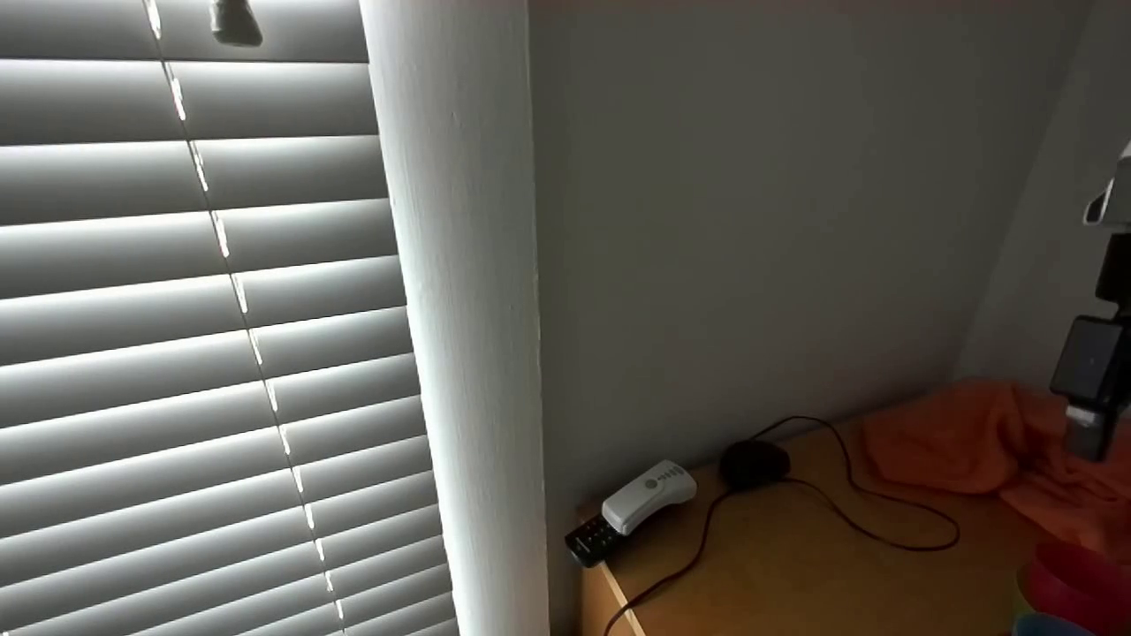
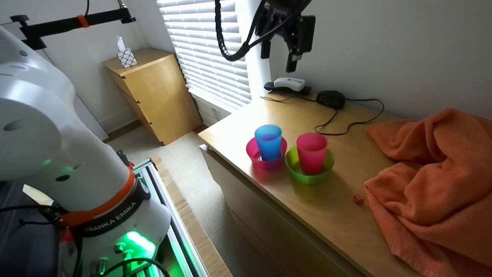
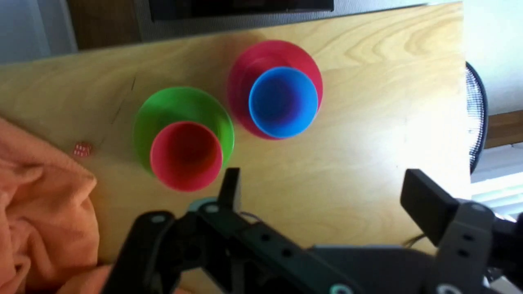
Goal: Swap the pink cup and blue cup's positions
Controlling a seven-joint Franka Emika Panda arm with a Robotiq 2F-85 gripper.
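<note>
The blue cup (image 2: 268, 141) stands upright inside a pink bowl (image 2: 265, 164), and the pink cup (image 2: 312, 154) stands inside a green bowl (image 2: 306, 179) close beside it. From above, the wrist view shows the blue cup (image 3: 283, 102) at upper centre and the pink cup (image 3: 186, 156) left of it. My gripper (image 3: 320, 179) is open above the wooden top, nothing between its fingers. In an exterior view the gripper (image 2: 278, 57) hangs high, well above both cups. The pink cup (image 1: 1078, 587) is cut off in an exterior view.
An orange cloth (image 2: 449, 184) lies heaped to one side, with a small red die (image 2: 358, 199) near it. A black device (image 2: 330, 99) with a looping cable and a white remote (image 2: 290, 84) lie along the wall. The dresser's front edge runs close to the bowls.
</note>
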